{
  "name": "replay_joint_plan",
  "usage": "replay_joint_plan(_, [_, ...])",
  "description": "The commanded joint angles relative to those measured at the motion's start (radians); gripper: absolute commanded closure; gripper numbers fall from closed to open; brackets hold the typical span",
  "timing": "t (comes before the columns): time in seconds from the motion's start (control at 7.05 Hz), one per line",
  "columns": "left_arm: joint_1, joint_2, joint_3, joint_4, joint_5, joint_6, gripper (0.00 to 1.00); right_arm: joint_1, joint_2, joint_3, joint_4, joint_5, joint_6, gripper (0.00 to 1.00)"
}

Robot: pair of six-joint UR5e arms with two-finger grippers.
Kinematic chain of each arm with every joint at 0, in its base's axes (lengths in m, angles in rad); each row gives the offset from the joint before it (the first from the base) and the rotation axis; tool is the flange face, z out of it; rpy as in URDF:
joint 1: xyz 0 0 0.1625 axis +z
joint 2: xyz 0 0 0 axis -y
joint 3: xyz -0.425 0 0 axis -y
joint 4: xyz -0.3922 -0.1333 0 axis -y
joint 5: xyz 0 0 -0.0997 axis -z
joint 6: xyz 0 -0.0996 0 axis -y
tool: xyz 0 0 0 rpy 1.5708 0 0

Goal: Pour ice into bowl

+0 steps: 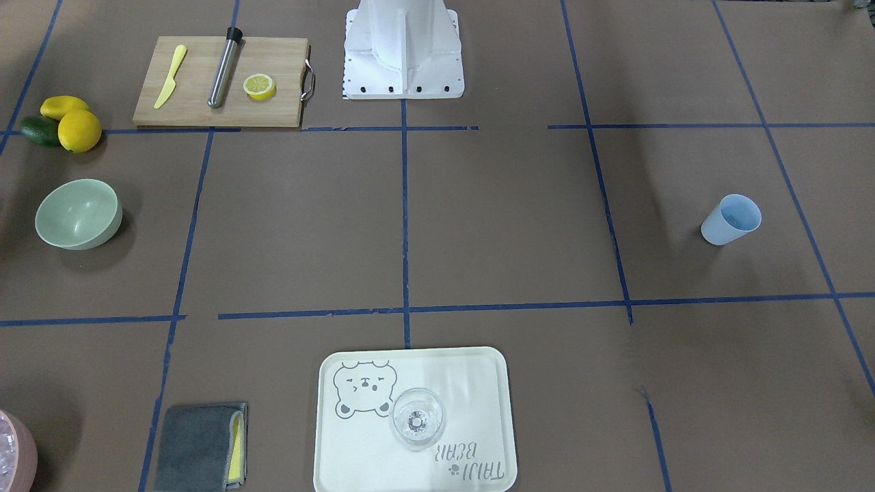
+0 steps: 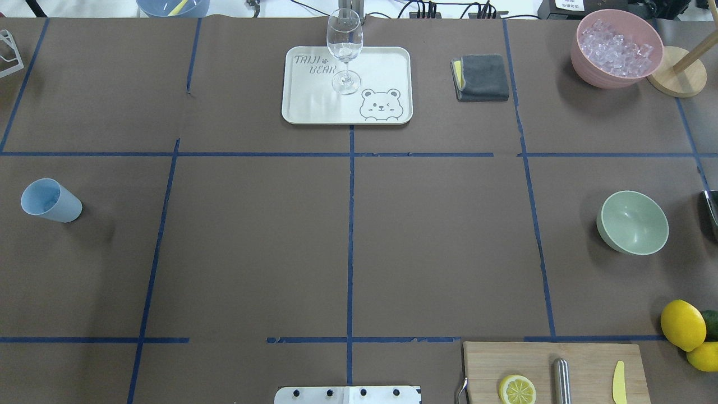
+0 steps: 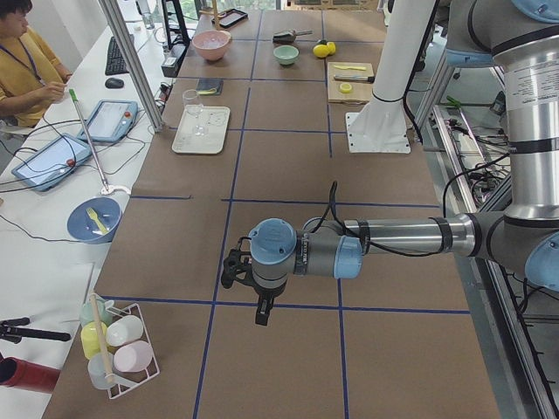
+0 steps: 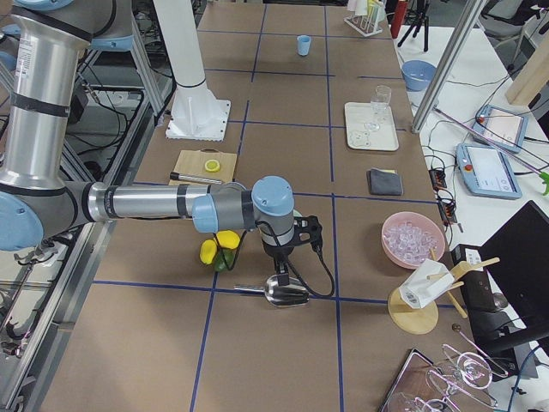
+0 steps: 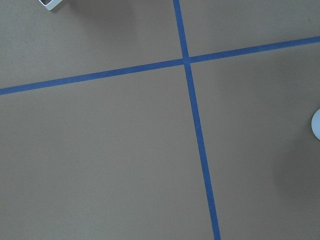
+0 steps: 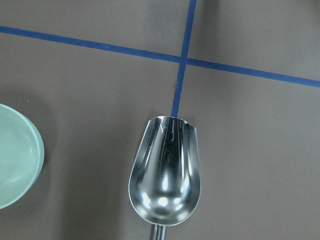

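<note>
The mint-green bowl [image 2: 634,223] stands empty at the table's right side; it also shows in the front view [image 1: 78,214] and at the left edge of the right wrist view [image 6: 15,162]. The ice [image 2: 616,45] is heaped in a pink container [image 2: 594,70] at the far right corner. An empty metal scoop [image 6: 165,172] sits below the right wrist camera, right of the bowl. My right gripper [image 4: 283,262] is above the scoop [image 4: 287,293]; I cannot tell whether it is open or shut. My left gripper [image 3: 260,314] hangs over bare table; I cannot tell its state either.
A blue cup [image 2: 50,200] stands at the left. A tray [image 2: 387,62] with a wine glass [image 2: 344,47] and a grey cloth [image 2: 481,77] are at the far side. A cutting board [image 2: 589,359] with a half lemon, and lemons [image 2: 682,324], are near right.
</note>
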Motion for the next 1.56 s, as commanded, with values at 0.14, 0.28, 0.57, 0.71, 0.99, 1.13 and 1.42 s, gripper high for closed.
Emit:
replay_joint_plan(0.14, [0.000,0.000,-0.001,-0.001,0.000,0.006,0.00,-0.001,0.038,0.001,-0.003,0.052,0.104,0.00])
replay_joint_plan(0.28, [0.000,0.003,-0.001,-0.001,0.000,0.006,0.00,-0.001,0.035,0.003,-0.001,0.059,0.099,0.00])
replay_joint_plan(0.57, [0.000,0.004,-0.001,-0.001,0.000,0.006,0.00,-0.035,0.026,0.017,0.150,0.072,0.100,0.00])
replay_joint_plan(0.71, [0.000,0.007,-0.001,-0.001,0.000,0.006,0.00,-0.082,0.032,0.014,0.167,0.076,0.105,0.00])
replay_joint_plan(0.99, [0.000,0.006,-0.001,-0.006,-0.001,0.006,0.00,-0.202,0.032,0.001,0.204,0.110,0.135,0.00])
replay_joint_plan(1.13, [0.000,0.006,-0.002,-0.006,-0.001,0.006,0.00,-0.243,0.032,-0.002,0.227,0.103,0.234,0.06])
replay_joint_plan(1.42, [0.002,0.006,-0.004,-0.006,-0.001,0.006,0.00,-0.332,0.038,-0.136,0.465,0.060,0.371,0.02])
